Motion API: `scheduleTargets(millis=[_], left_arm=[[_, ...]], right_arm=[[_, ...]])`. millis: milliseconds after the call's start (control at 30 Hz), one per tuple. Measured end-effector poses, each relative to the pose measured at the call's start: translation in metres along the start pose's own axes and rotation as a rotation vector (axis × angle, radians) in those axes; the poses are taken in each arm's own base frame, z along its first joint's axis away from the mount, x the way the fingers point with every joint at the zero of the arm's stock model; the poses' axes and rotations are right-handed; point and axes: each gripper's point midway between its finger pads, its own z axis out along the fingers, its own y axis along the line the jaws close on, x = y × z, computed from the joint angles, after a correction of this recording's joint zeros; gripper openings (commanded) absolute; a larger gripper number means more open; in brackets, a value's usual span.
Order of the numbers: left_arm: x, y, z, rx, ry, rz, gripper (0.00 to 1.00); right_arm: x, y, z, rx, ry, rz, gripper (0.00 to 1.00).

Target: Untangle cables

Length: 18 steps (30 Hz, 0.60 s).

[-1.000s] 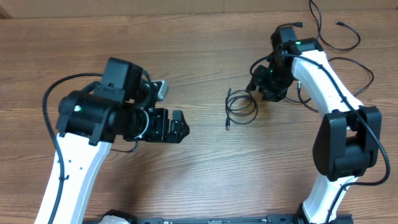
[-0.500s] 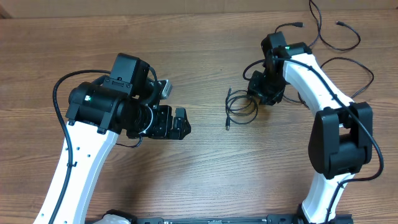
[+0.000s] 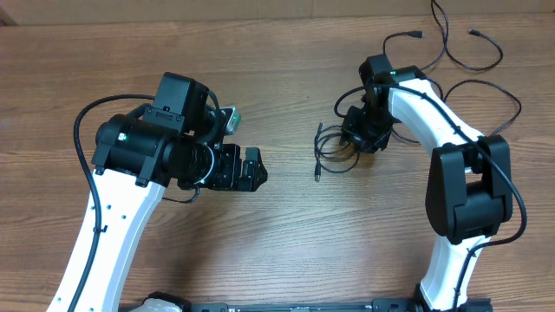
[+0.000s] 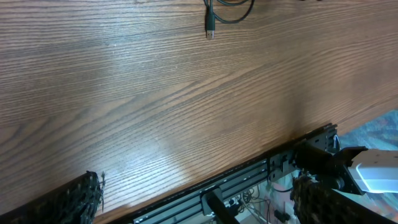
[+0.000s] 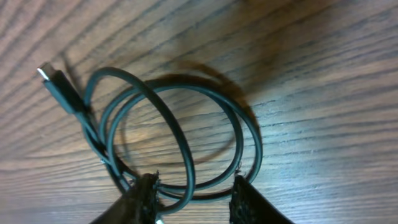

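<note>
Wooden bench (image 3: 286,234): right of centre, the right gripper (image 5: 196,196) stands half-closed astride the cable coil (image 5: 180,124); whether it pinches, I cannot tell. Left gripper (image 3: 254,170) gapes wide, empty.

Wood-grain table (image 3: 286,247); beyond its edge, perhaps bluish floor (image 4: 380,129).

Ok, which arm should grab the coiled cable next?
Probably right. The right gripper sits at the coil, fingers either side of its strands; the left gripper hangs open, well off to the side.
</note>
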Motion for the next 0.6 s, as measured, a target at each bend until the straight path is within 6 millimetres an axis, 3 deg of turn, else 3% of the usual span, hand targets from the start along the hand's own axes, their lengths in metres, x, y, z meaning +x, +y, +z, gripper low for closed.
scheduleTargets(millis=[67,167,433,600], left_arm=[[0.0,0.0,0.0,0.0,-0.002,0.001,1.0],[-0.001,0.0,0.0,0.001,-0.003,0.001,1.0],[-0.001,0.0,0.0,0.001,-0.005,0.002,1.0],[-0.007,-0.002,0.0,0.007,-0.028,0.012,1.0]], right_arm=[[0.001,-0.001,0.002,0.004,0.002,0.009,0.22],[0.001,-0.001,0.006,-0.004,0.001,0.009,0.04],[0.011,0.015,0.008,-0.078,0.046,-0.005,0.04],[0.033,0.051,-0.007,-0.291,0.16,-0.156,0.04]])
